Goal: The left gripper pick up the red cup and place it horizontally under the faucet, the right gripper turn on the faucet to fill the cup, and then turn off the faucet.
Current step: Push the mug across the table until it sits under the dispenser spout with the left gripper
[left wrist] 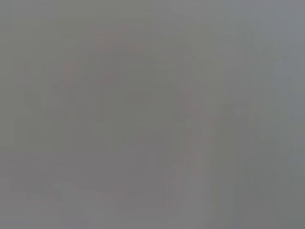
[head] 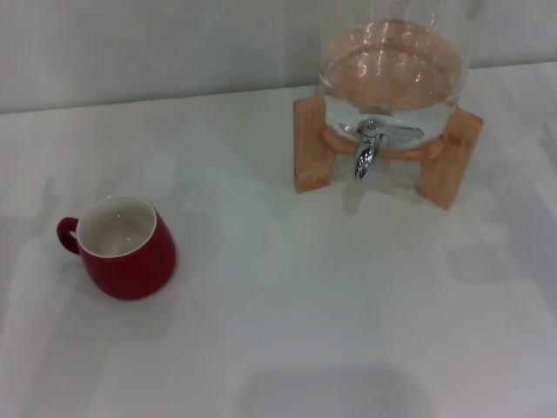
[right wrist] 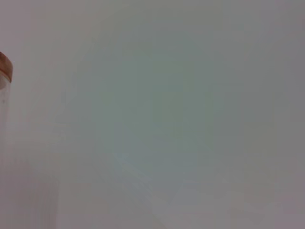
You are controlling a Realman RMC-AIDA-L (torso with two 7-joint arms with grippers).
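The red cup (head: 122, 248) stands upright on the white table (head: 278, 305) at the left, its cream inside showing and its small handle pointing left. The chrome faucet (head: 367, 150) hangs from the front of a clear glass dispenser (head: 392, 61) on a wooden stand (head: 315, 157) at the back right; its spout points down. The cup is far from the faucet, apart from it. Neither the left gripper nor the right gripper shows in any view. The left wrist view is a plain grey blur.
The dispenser holds water. The right wrist view shows only a pale surface and a sliver of the dispenser's wooden rim (right wrist: 5, 67) at one edge. The table's back edge meets a pale wall (head: 130, 43).
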